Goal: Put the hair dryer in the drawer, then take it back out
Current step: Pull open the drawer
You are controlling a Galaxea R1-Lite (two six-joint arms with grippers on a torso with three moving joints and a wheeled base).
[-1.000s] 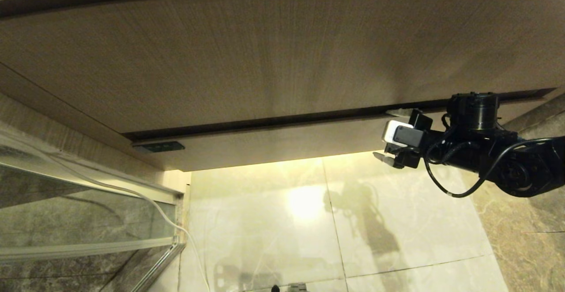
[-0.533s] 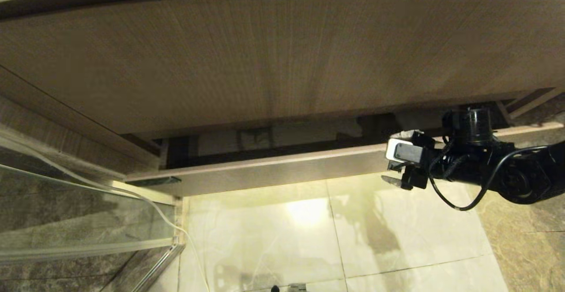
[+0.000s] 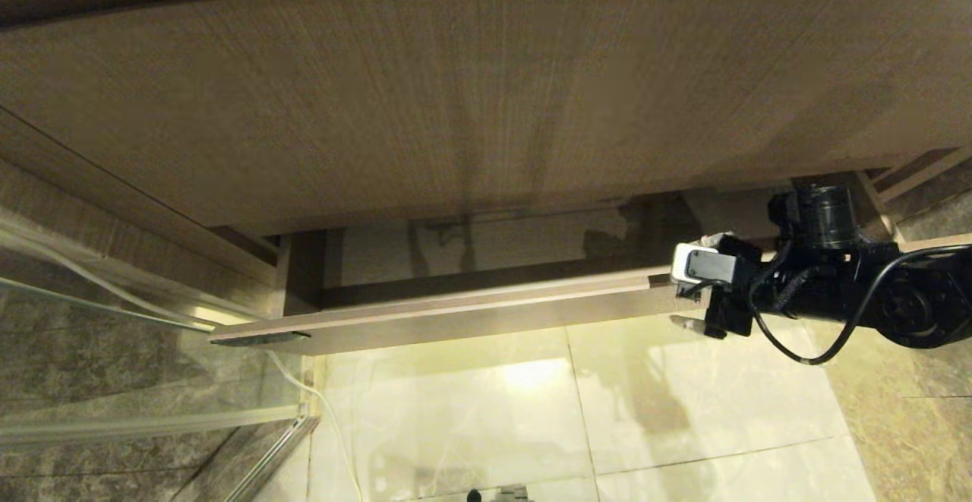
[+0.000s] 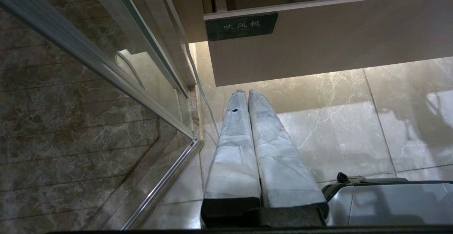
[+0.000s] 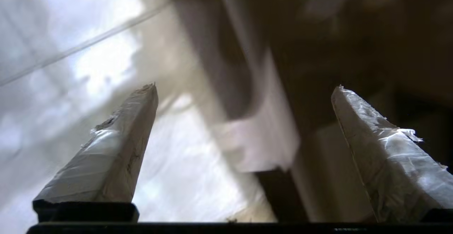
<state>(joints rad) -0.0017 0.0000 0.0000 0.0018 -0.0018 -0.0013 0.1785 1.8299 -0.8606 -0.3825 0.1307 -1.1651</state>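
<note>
The drawer stands partly pulled out under the wood-grain cabinet front, its dark label at the left end. Part of its pale inside shows. My right gripper is at the right end of the drawer's low front. It is open wide, and the front's edge lies between its taped fingers. The hair dryer is out of view. In the left wrist view my left gripper hangs low over the floor, shut and empty, below the drawer front.
A glass shower partition with a metal frame stands at the left, with a white cable running down beside it. Glossy marble floor tiles lie below the drawer. My own base shows beside the left gripper.
The drawer has slid out towards me from nearly shut, baring its inside. My right gripper has come back with the front's right end, still open.
</note>
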